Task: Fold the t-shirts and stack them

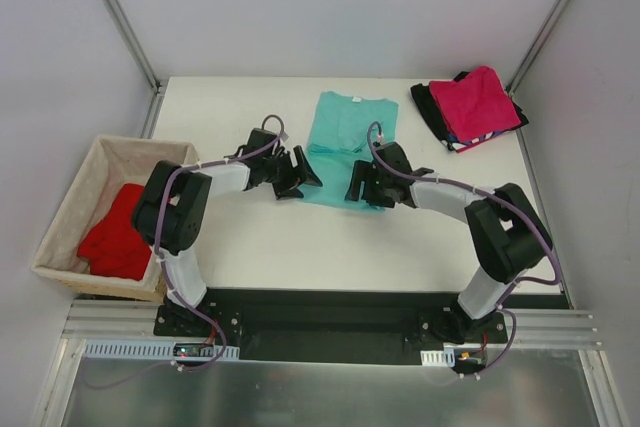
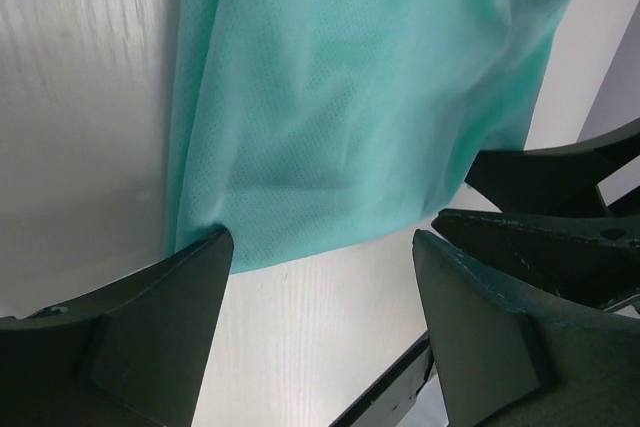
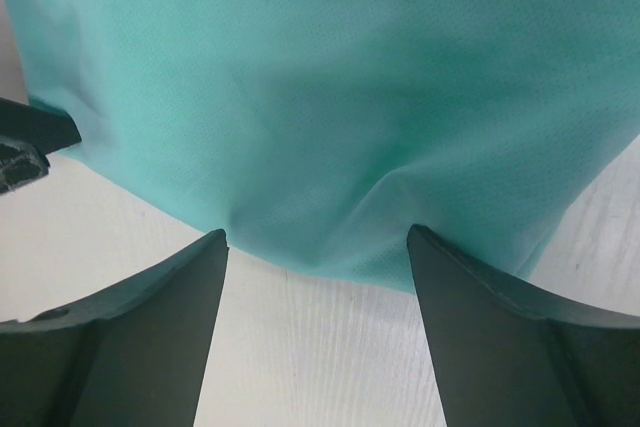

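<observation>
Locate the teal-green t-shirt (image 1: 345,142) at upper centre of the top view, flat on the surface (image 1: 300,247), long axis running from the collar at the top of the frame down to the hem at the bottom. Find the left gripper (image 1: 298,179) at the hem's left corner, spread wide and holding nothing, with one fingertip right at the cloth's corner in the left wrist view. Find the right gripper (image 1: 362,187) at the hem's right part, likewise wide and empty. Treat both arms as about equally near; judge a paired pinch of the hem, then a fold toward the collar, as the likely coming move. Note the stack at upper right, with the magenta-pink t-shirt (image 1: 475,102) over the black t-shirt (image 1: 425,107) and the striped t-shirt (image 1: 458,144), and the bright red t-shirt (image 1: 115,232) in the wicker basket (image 1: 75,197) at left. Record no brand, label or legible writing anywhere.
</observation>
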Controlling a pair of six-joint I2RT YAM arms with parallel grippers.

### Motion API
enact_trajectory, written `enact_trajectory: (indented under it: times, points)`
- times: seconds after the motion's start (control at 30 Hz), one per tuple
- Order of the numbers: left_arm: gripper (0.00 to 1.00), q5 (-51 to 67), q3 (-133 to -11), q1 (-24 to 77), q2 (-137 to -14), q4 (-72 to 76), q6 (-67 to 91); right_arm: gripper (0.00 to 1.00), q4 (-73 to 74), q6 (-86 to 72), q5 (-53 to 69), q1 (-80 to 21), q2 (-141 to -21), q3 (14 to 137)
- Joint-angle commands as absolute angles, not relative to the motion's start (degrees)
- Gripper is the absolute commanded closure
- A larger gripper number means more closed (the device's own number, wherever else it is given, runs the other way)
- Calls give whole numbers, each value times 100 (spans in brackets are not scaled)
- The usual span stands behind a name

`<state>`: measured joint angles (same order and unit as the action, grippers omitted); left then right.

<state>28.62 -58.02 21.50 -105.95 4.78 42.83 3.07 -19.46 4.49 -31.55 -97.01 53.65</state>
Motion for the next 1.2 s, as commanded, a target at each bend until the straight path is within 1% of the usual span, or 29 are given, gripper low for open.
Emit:
enact_trajectory:
  times: [0.0,0.37,0.73,1.17]
  points:
    - [25,2637,-5177,2320,-10285,-18,4254,23,668,-2004,492,-3357,-9799,5159]
    - [25,2470,-4149,2426,-9247,-18,4430,23,729,-2021,466,-3700,-9870,5265]
    - [25,2294,-3209,2435,-8377,-9,4456,23,773,-2144,203,-4253,-9378,4606]
    - [25,2382,-2725,2470,-7516,-88,4526,22,1090,-2566,-422,-5027,-8587,4105]
